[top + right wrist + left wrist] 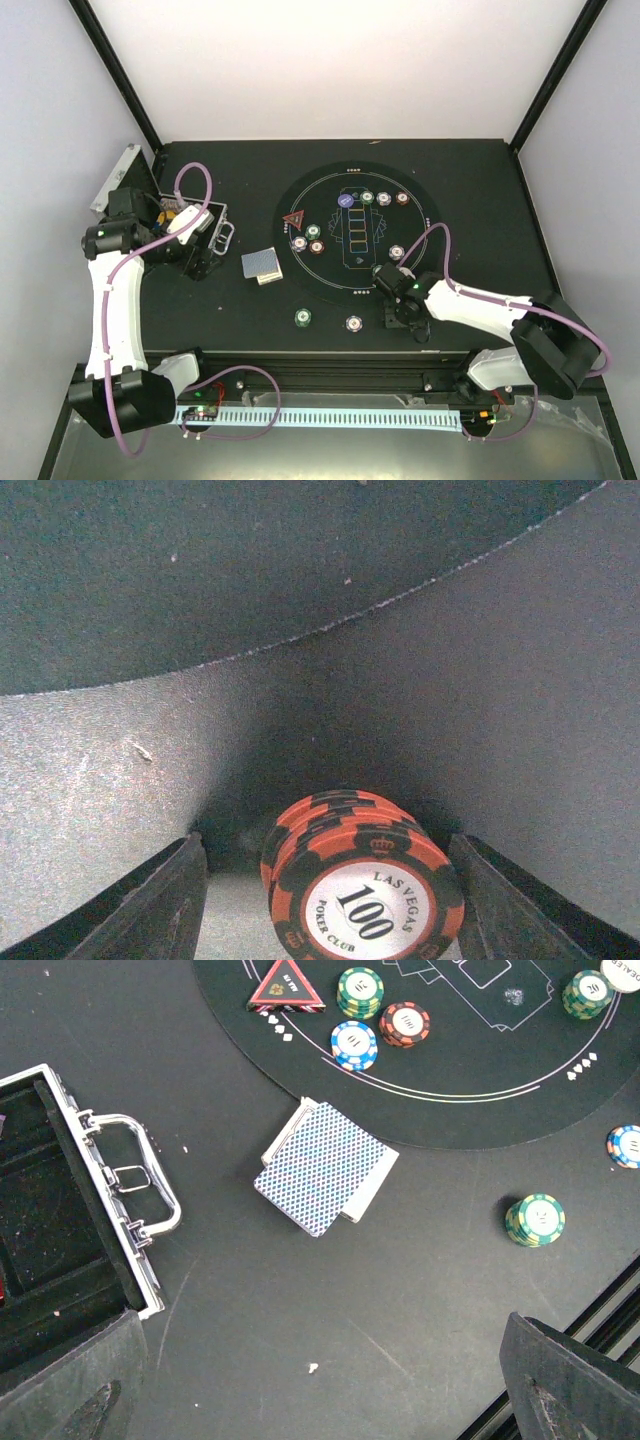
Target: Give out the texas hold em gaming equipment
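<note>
The silver case [100,1205] lies open on the bench [250,1310] at the far left, its handle towards the middle. The left gripper [320,1370] hangs over the bench just beside the case, its jaws wide apart with nothing between them.

Next, between the case and the round mat [470,1070], the playing cards [322,1168] lie face down on the bench in a slightly skewed pack.

On the left part of the mat, the red triangle marker [285,988] lies flat. A green stack [359,992], a red-brown stack [404,1024] and a purple stack [354,1045] stand close together just beside it. At the mat's far side a purple button [345,200] heads a short row of chips.

Off the mat, on the near bench, a loose green stack [535,1220] and a loose purple stack [354,324] stand apart from each other.

At the mat's near right rim the right gripper [330,880] is down at bench level. Its jaws are parted on either side of the 100 stack [365,880] of red-brown chips, and a gap shows on the left side.
</note>
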